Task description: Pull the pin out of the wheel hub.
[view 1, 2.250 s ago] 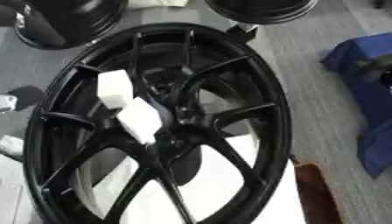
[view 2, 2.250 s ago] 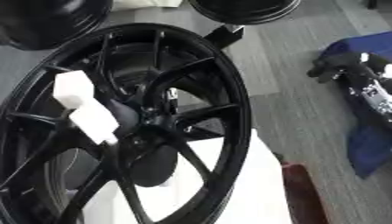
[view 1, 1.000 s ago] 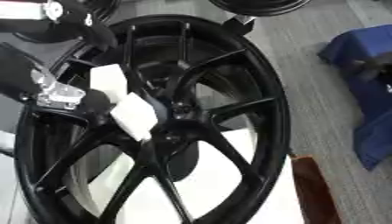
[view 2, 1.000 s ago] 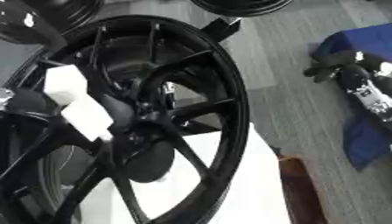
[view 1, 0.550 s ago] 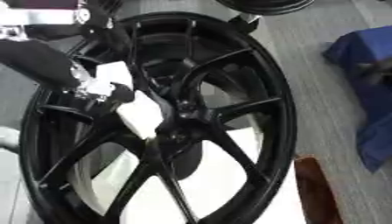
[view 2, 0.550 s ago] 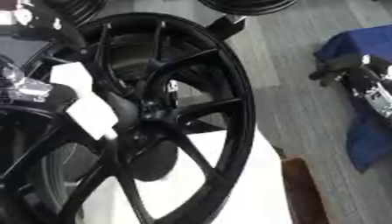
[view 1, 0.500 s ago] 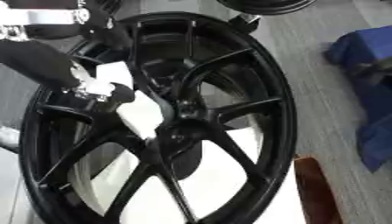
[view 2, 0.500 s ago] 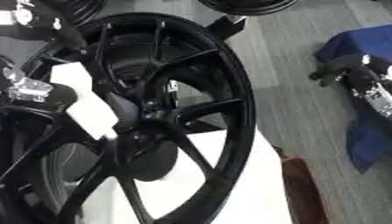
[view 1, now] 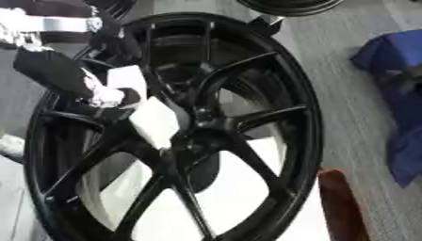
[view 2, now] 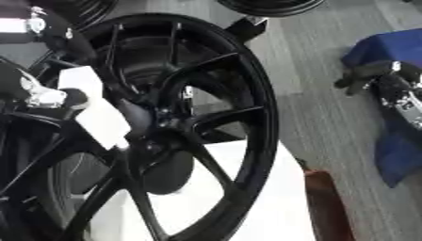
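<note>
A large black multi-spoke wheel (view 1: pixel 247 117) fills most of the view, tilted on a white surface (view 2: pixel 239 197), its rim running close to grey floor (view 1: pixel 346 61) at the right, where open room remains. Beyond that lies a blue cloth (view 1: pixel 395 70). More black rims (view 1: pixel 288 4) sit at the far edge. The left hand (view 1: pixel 86 87) comes in from the upper left over the spokes; whether its fingers are curled cannot be told. Just beside it, two white blocks (view 1: pixel 152 120) lie by the hub (view 1: pixel 194 141); the pin itself cannot be made out. The right hand (view 2: pixel 387 82) hangs over the blue cloth, its fingers unclear.
</note>
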Robot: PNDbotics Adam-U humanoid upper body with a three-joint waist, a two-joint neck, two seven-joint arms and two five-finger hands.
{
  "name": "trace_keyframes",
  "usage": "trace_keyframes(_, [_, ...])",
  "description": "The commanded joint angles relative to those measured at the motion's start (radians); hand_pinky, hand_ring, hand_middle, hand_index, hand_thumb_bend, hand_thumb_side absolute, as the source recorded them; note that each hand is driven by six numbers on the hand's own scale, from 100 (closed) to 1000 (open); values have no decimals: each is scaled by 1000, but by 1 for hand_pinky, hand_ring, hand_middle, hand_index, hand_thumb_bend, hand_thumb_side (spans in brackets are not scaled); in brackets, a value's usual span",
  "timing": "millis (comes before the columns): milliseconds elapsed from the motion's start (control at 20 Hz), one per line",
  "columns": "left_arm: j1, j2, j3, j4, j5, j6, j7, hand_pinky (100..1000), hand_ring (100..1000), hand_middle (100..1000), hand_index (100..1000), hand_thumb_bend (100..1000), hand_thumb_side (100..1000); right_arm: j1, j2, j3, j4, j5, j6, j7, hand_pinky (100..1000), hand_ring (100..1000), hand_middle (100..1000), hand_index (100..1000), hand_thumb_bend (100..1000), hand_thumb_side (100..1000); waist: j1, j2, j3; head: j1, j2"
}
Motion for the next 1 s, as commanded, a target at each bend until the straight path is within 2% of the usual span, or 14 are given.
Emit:
trace_keyframes(50, [-1, 31, 38, -15, 17, 17, -4, 816, 814, 730, 842, 223, 417, -7, -14, -2, -25, 7, -2, 4, 949, 740, 542, 732, 100, 658, -7, -16, 0, 2, -5])
trace_keyframes(350, [3, 28, 28, -8, 4, 3, -37, 821, 820, 740, 848, 298, 376, -9, -13, 0, -25, 5, -4, 7, 949, 740, 542, 733, 100, 656, -10, -14, -2, 8, -7])
trace_keyframes(650, [-2, 14, 19, 21, -27, -29, -73, 820, 819, 738, 844, 324, 391, -9, -11, 1, -25, 7, -4, 10, 949, 741, 542, 733, 100, 657, -12, -11, -2, 9, -7])
trace_keyframes(1000, [-1, -2, 22, 38, -10, -26, -38, 778, 733, 590, 761, 269, 369, -7, -10, 5, -25, 13, -3, 16, 950, 741, 544, 733, 100, 661, -14, -11, -2, 10, -11])
